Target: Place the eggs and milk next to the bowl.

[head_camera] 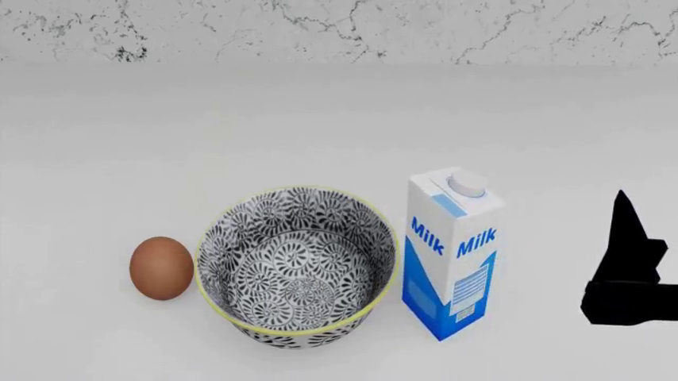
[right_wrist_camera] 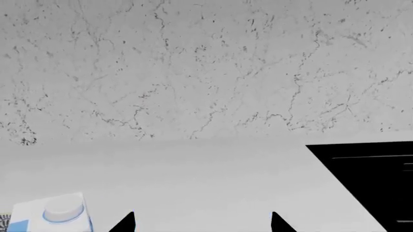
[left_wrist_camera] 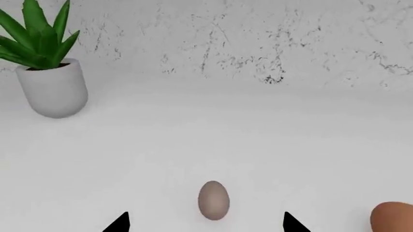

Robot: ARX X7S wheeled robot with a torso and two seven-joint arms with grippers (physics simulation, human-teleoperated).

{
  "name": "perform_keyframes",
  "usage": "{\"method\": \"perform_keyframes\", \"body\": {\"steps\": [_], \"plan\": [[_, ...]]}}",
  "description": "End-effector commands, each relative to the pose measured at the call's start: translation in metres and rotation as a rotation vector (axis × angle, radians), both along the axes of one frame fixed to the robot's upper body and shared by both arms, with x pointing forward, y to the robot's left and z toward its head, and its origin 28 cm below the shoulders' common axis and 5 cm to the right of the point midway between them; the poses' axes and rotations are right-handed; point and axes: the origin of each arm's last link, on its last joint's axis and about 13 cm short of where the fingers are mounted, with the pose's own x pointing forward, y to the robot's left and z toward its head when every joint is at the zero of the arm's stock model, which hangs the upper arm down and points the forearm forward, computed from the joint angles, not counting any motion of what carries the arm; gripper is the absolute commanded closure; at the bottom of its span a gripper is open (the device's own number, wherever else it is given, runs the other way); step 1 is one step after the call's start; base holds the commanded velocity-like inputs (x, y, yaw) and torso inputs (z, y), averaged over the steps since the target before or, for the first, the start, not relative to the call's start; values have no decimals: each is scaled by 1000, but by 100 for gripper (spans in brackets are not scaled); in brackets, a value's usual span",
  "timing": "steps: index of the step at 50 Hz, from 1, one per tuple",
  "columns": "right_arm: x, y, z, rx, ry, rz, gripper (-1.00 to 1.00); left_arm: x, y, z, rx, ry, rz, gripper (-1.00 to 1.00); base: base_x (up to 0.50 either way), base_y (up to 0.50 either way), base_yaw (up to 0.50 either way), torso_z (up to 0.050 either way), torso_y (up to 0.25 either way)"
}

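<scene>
The black-and-white floral bowl [head_camera: 297, 266] stands on the white counter. The reddish-brown egg [head_camera: 161, 267] lies just left of it, and shows at the edge of the left wrist view [left_wrist_camera: 393, 218]. The milk carton [head_camera: 453, 252] stands upright just right of the bowl; its cap shows in the right wrist view [right_wrist_camera: 63, 211]. The grey-brown egg [left_wrist_camera: 213, 200] lies on the counter ahead of the tips of my left gripper [left_wrist_camera: 206, 225], which is open and empty. It is out of the head view. My right gripper [right_wrist_camera: 202, 223] is open and empty, right of the carton in the head view [head_camera: 627, 238].
A green plant in a white pot [left_wrist_camera: 53, 87] stands by the marbled back wall [left_wrist_camera: 258, 38]. A black flat panel [right_wrist_camera: 371, 179] lies on the counter beyond my right gripper.
</scene>
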Motion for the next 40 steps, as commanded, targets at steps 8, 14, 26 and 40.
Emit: {"method": "perform_keyframes", "body": {"steps": [8,14,26,40], "plan": [[-2,-3,0,17,-22,-5,-100,17,14,-17,-82,42,36,-100,0,0,0,0,0],[-1,-1,1,13,-20,-1,-100,28,19,-26,-91,67,28,-100,0,0,0,0,0],[-2,-1,1,7,-19,-3,-100,49,24,-30,-93,88,26,-100,0,0,0,0,0],[-1,0,1,5,-17,-4,-100,68,29,-33,-118,108,12,-100,0,0,0,0,0]]}}
